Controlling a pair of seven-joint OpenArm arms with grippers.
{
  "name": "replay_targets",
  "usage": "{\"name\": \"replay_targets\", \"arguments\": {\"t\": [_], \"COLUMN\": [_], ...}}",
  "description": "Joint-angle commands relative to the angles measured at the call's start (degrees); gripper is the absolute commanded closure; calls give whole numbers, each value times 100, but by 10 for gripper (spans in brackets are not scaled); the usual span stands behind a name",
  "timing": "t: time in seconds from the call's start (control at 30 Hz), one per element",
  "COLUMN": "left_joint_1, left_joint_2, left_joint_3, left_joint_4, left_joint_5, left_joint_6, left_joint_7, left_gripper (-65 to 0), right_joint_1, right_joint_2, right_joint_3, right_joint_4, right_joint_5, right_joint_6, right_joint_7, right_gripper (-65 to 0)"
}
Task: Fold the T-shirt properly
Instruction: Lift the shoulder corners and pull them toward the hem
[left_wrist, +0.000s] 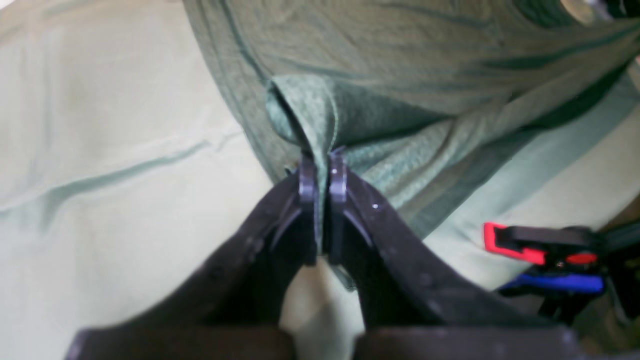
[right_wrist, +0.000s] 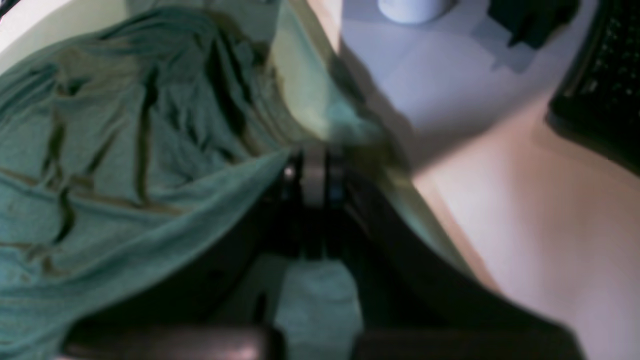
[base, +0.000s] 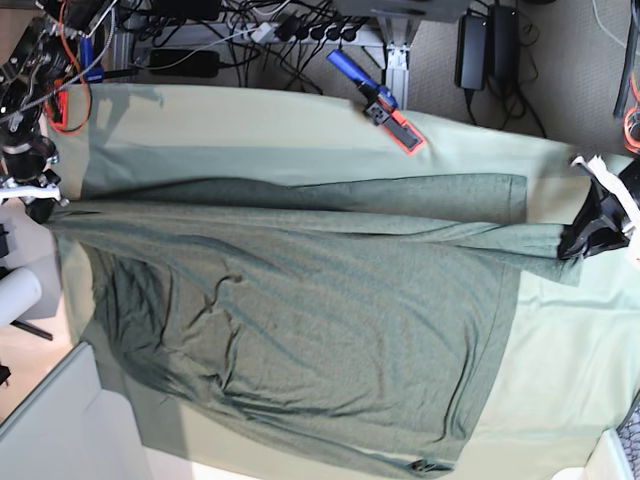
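Observation:
The dark olive-green T-shirt (base: 300, 310) lies spread and wrinkled across the pale mint table cloth (base: 570, 370), pulled taut along its far edge between my two grippers. My left gripper (left_wrist: 322, 162) is shut on a pinched fold of the shirt's edge (left_wrist: 310, 115); in the base view it is at the table's right side (base: 582, 243). My right gripper (right_wrist: 314, 172) is shut on the shirt's opposite edge (right_wrist: 150, 150), at the left table edge in the base view (base: 42, 207). A narrow strip of the shirt is folded over along the far side (base: 400, 193).
A blue, black and red clamp (base: 378, 100) grips the table's far edge and also shows in the left wrist view (left_wrist: 545, 255). Cables and power bricks (base: 480, 40) lie behind the table. A white cylinder (base: 15, 295) and floor lie past the left edge.

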Motion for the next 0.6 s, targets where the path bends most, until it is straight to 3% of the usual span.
{"name": "replay_targets", "arguments": {"t": [0.0, 0.3, 0.57], "left_joint_1": [-170, -1362, -2146], "left_joint_2": [-81, -81, -79], "left_joint_3": [20, 846, 1187], "left_joint_4": [-48, -1392, -2179], "left_joint_5": [-94, 295, 435], "left_joint_6": [-49, -49, -49], "left_joint_7": [-151, -365, -402], "left_gripper": [0, 0, 0], "right_joint_1": [164, 761, 1443], "right_joint_2": [157, 155, 155], "right_joint_3": [-50, -765, -966], "right_joint_4": [59, -101, -1095], "right_joint_5": [-28, -680, -885], "right_joint_6": [79, 70, 79], "right_joint_7": [151, 363, 479], "right_gripper": [0, 0, 0]}}
